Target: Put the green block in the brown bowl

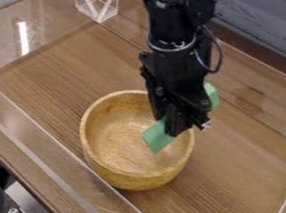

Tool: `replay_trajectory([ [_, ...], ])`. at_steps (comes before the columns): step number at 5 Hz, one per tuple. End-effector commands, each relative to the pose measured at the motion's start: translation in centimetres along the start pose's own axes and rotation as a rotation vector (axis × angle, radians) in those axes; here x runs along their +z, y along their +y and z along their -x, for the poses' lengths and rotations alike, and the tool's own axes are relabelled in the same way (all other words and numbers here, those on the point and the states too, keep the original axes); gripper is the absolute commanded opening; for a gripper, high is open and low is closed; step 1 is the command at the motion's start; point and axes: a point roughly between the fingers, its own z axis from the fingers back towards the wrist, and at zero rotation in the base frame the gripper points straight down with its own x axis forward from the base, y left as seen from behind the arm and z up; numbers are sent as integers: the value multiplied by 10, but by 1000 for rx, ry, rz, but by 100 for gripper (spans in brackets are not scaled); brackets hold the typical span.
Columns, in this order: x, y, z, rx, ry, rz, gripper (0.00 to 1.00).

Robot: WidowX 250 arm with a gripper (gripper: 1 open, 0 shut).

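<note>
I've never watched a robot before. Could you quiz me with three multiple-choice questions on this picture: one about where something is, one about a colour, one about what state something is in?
1. Where is the block?
A. flat on the table beside the bowl
B. over the bowl, inside its right rim
C. by the clear stand at the back

2. What colour is the block?
A. red
B. blue
C. green

3. What is the pincer doing?
A. shut on the block
B. wide open with nothing in it
C. gripping the bowl's rim

Answers:
1. B: the block hangs tilted within the bowl's rim on the right.
2. C: it is plain bright green against the tan wood.
3. A: the block's middle sits clamped between the dark fingers.
</note>
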Motion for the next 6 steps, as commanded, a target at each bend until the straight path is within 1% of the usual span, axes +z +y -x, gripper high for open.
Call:
replay_trajectory([
  [1, 1, 5, -4, 7, -28, -9, 0],
  [3, -1, 9, 0, 30, -19, -13, 0],
  [6, 2, 12, 1, 60, -4, -16, 0],
])
